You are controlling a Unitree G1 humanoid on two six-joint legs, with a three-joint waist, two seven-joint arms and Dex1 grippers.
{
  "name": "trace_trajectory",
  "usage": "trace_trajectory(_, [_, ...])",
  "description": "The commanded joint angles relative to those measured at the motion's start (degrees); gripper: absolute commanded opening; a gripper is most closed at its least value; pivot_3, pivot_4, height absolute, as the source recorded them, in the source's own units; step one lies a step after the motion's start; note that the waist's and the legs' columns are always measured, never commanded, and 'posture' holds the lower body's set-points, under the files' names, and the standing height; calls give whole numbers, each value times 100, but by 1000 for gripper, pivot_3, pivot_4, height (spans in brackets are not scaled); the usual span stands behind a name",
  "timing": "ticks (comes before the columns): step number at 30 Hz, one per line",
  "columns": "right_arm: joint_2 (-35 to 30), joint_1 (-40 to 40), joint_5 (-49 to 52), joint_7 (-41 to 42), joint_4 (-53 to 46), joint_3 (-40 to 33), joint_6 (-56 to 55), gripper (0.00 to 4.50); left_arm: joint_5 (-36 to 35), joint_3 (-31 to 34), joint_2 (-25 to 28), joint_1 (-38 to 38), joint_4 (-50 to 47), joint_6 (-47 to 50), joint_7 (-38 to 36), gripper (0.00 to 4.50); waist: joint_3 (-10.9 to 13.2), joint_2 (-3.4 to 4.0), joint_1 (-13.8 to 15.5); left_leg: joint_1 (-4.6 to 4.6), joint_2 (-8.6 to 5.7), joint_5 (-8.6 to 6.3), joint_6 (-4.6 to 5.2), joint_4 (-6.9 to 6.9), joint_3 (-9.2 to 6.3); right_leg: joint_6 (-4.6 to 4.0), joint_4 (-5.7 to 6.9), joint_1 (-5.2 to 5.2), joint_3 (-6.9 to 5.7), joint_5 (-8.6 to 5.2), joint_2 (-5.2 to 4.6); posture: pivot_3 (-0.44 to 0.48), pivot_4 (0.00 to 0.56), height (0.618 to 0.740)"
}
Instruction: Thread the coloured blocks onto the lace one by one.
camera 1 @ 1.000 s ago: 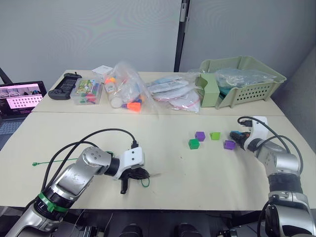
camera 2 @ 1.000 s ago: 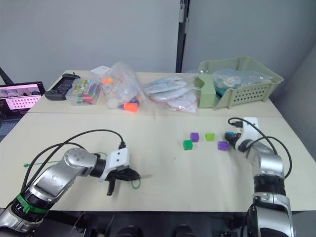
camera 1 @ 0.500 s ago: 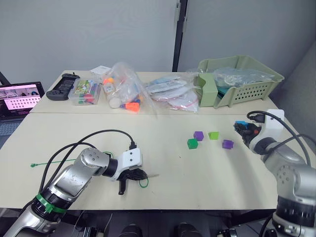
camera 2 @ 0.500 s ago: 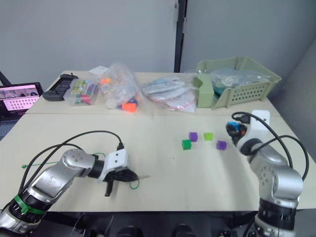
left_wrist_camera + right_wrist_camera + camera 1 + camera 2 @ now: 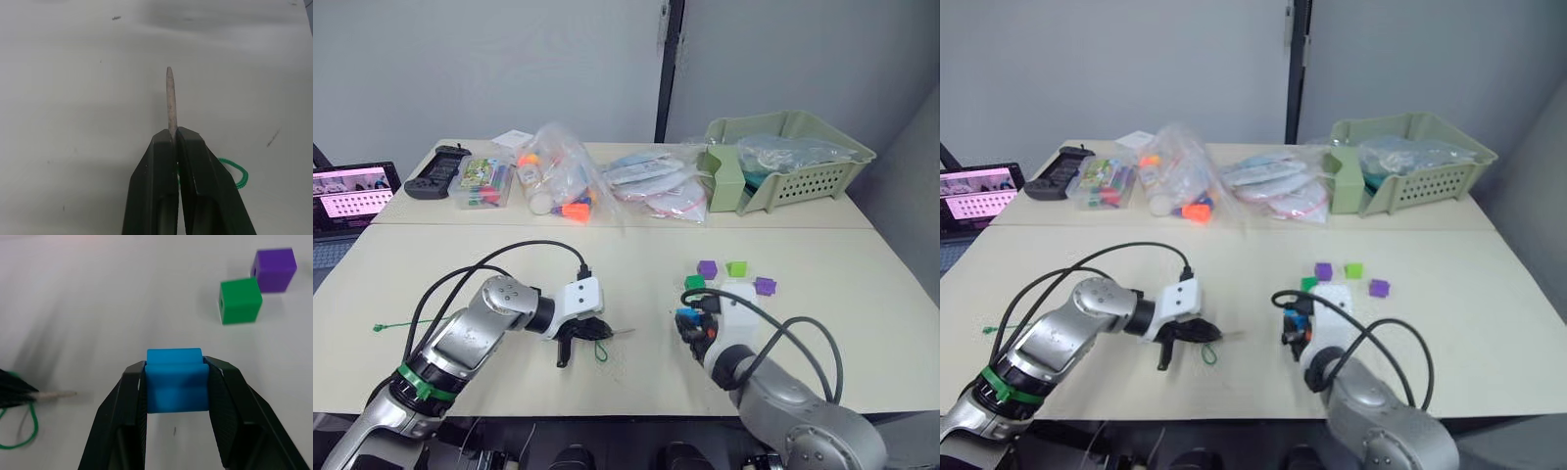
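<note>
Nearest the robot, the right gripper (image 5: 175,382) is hanging low over the pale desk (image 5: 636,257), its jaws pinching the bright blue plastic cube (image 5: 174,379) by two opposite sides. Just at its 9 o'clock, with a short gap of bare desk between, the left gripper (image 5: 172,139) is lying low, its jaws pressed together on the stiff, slim, pale needle-like tip (image 5: 170,103) of the long thin dark-green lace (image 5: 599,351); the tip is sticking out toward the blue cube. A small loop of the lace is curling on the desk beside the left jaws, and the far end of the cord (image 5: 382,326) is lying well away at 9 o'clock near the desk edge.

Farther out, at about 12 o'clock from the right gripper, the dark green plastic cube (image 5: 694,282) is sitting on the desk, partly hidden behind the right wrist. Just beyond it, a purple plastic cube (image 5: 708,267) and the lime green plastic cube (image 5: 736,267) are standing side by side, apart from each other. The second purple plastic cube (image 5: 765,285) is resting at their 4 o'clock.
</note>
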Motion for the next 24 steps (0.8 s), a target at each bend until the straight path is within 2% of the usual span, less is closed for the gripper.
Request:
trace_trajectory(1, [-113,198,-242,51,156,264,-111,1167,47,-44,-2,-187,-102,160,-14,0,0,0,-12,0,1,0,0,0,1,0,0,-1,-1,0,2,0,150,740])
trace_trajectory(7, [-177,420,-444,355,536,384,-533,1167,45,-144,33,-230,-211,305,-65,0,-1,-1,-27,5,5,0,0,0,4,1,2,2,-3,-2,8,0,150,740])
trace_trajectory(9, [-142,457,-486,427,507,287,-721,2253,36,-149,22,-225,-242,338,-47,0,-1,-2,-27,4,5,0,0,0,4,2,1,3,-3,-2,8,0,150,740])
trace_trajectory(13, [-346,311,-400,765,179,-36,-774,3610,20,-140,36,-165,-325,375,-7,0,-1,-2,-20,0,4,0,0,0,3,1,1,-1,-2,-2,6,0,150,740])
trace_trajectory(15, [-834,106,-144,1288,-129,-348,-635,4299,-2,-107,39,-124,-365,398,20,0,-1,-2,-19,0,4,0,0,0,3,1,1,-1,-2,-2,6,0,150,740])
trace_trajectory(16, [-1117,7,8,1592,-227,-518,-591,4462,-5,-95,36,-103,-373,400,38,0,0,-3,-19,-2,3,0,0,0,3,2,0,0,-2,-2,5,0,150,740])
trace_trajectory(20, [-2157,-167,664,2817,-256,-979,-678,4462,-49,-57,49,-41,-423,411,59,0,0,-4,-11,2,0,0,0,0,4,3,-2,6,-4,-2,5,0,150,740])
trace_trajectory(22, [-3171,-17,1083,4304,89,-1248,-1409,4462,-57,-42,109,37,-501,377,46,0,3,-3,-6,0,1,0,0,0,3,2,-3,7,-10,-2,7,0,150,740])
trace_trajectory(24, [-4147,92,1065,5906,806,-1192,-2568,4462,-56,-57,142,51,-523,352,18,0,6,-9,-7,2,-3,0,1,0,8,4,-11,15,-6,-3,3,0,150,740])
